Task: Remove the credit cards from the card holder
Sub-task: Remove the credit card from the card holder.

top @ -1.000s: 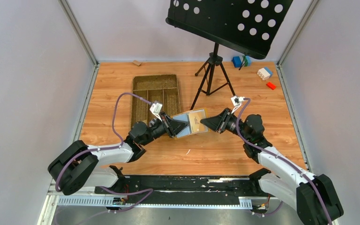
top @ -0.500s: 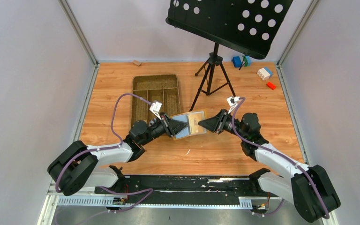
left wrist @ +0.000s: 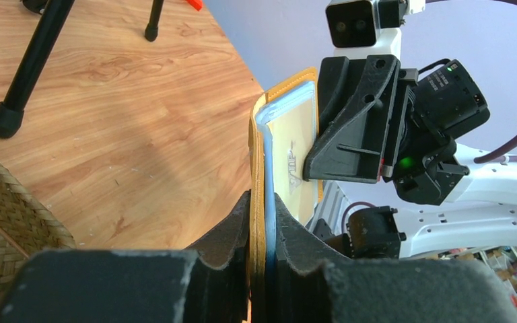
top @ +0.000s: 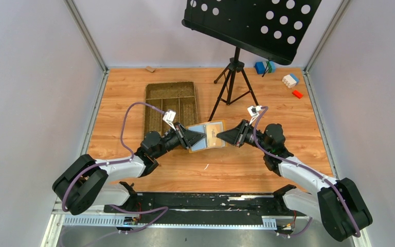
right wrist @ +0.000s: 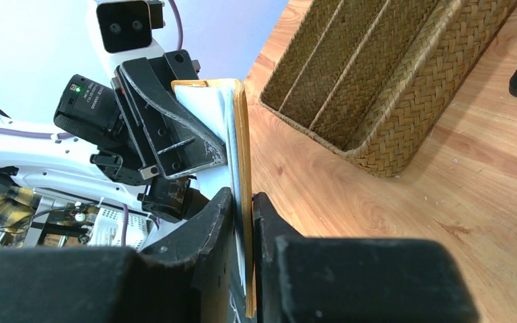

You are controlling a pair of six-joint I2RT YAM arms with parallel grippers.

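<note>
The mustard-yellow card holder (top: 205,137) hangs open above the table between both grippers, its grey-blue inside up. My left gripper (top: 189,139) is shut on its left half, seen edge-on in the left wrist view (left wrist: 262,202). My right gripper (top: 220,135) is shut on its right half, with the holder's yellow edge (right wrist: 241,134) between the jaws (right wrist: 244,202). A tan-gold card (left wrist: 295,151) marked VIP sits in the right pocket under the right finger (left wrist: 350,128). No other cards show.
A brown woven compartment tray (top: 171,105) lies just behind the left gripper and shows in the right wrist view (right wrist: 390,74). A black music stand's tripod (top: 232,82) stands behind the holder. Small toy blocks (top: 290,80) lie at the back right.
The right arm has shifted a little left, its gripper further onto the holder's right half. The holder has moved slightly left. The left gripper keeps its hold.
</note>
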